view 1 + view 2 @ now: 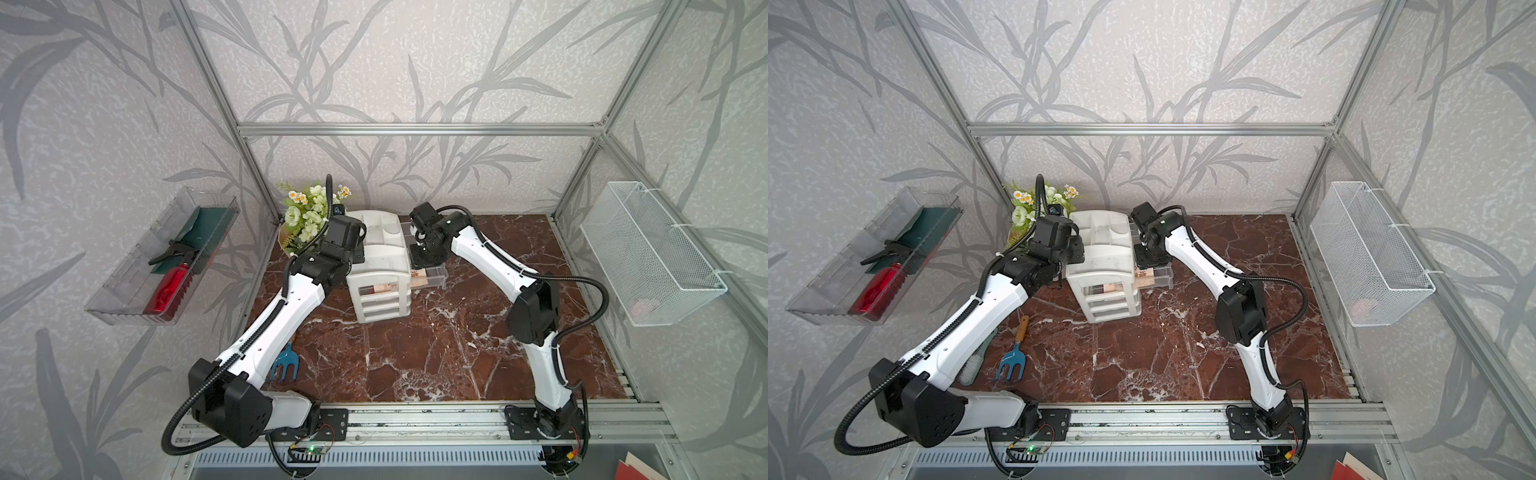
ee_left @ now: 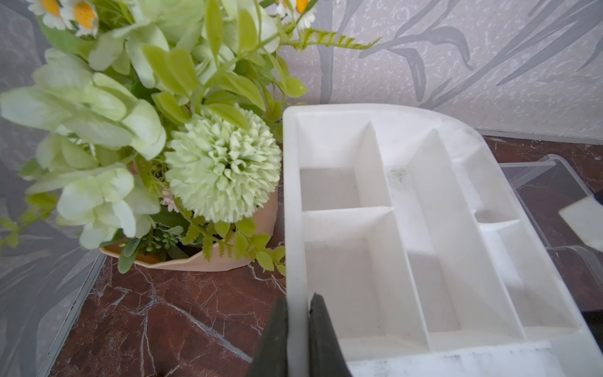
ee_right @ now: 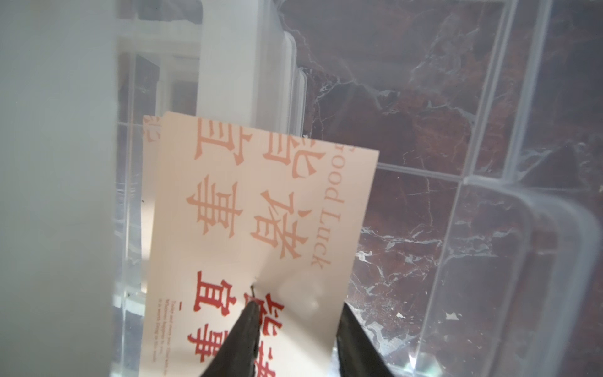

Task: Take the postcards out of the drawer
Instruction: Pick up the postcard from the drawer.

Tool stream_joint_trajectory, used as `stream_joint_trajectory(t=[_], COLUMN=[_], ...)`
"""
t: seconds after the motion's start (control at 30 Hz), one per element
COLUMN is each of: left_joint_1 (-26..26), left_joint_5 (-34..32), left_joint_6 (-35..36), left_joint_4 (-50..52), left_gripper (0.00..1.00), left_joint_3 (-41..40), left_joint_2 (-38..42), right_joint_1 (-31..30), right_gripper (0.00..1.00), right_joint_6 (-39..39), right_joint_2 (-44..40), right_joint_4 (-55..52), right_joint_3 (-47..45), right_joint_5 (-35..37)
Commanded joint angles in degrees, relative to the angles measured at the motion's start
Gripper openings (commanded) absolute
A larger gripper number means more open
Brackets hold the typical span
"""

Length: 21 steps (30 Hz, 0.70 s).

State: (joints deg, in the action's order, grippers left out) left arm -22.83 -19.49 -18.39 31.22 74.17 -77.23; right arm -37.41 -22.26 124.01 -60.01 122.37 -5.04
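Observation:
The white organiser (image 1: 382, 257) stands at the back of the red marble table. Its clear drawer (image 1: 434, 277) sticks out to the right, with beige postcards (image 1: 419, 277) lying in it. In the right wrist view the top postcard (image 3: 261, 212) shows red-brown characters and "Good Luck", and a second one (image 3: 149, 130) peeks out beneath it. My right gripper (image 3: 298, 300) reaches down into the drawer (image 3: 489, 228) with its jaws apart. One fingertip (image 3: 251, 310) rests on the card's face and the other stands at the card's edge. My left gripper (image 2: 298, 326) is shut on the organiser's side wall (image 2: 295, 228).
A pot of green artificial flowers (image 1: 309, 212) stands just left of the organiser. A blue garden fork (image 1: 1013, 361) and a brush (image 1: 973, 365) lie near the left arm. A clear ribbed tray (image 1: 124, 291) hangs on the left wall and a white wire basket (image 1: 648, 253) on the right.

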Motion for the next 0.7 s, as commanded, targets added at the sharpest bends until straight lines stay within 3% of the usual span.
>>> stream_joint_trajectory(t=[0.0, 0.67], left_joint_1=[-0.1, -0.07], left_joint_5=[2.74, 3.23], left_joint_6=[2.31, 2.4], left_joint_4=[7.09, 6.99], left_gripper=[0.0, 0.0], left_joint_3=[-2.59, -2.45], left_joint_2=[-1.08, -0.82], right_joint_1=[0.66, 1.77], right_gripper=[0.34, 0.21], right_joint_6=[-0.48, -3.61], right_joint_2=[-2.63, -9.37], right_joint_4=[1.99, 13.24], right_joint_3=[-4.12, -14.28], right_joint_5=[-4.25, -13.78])
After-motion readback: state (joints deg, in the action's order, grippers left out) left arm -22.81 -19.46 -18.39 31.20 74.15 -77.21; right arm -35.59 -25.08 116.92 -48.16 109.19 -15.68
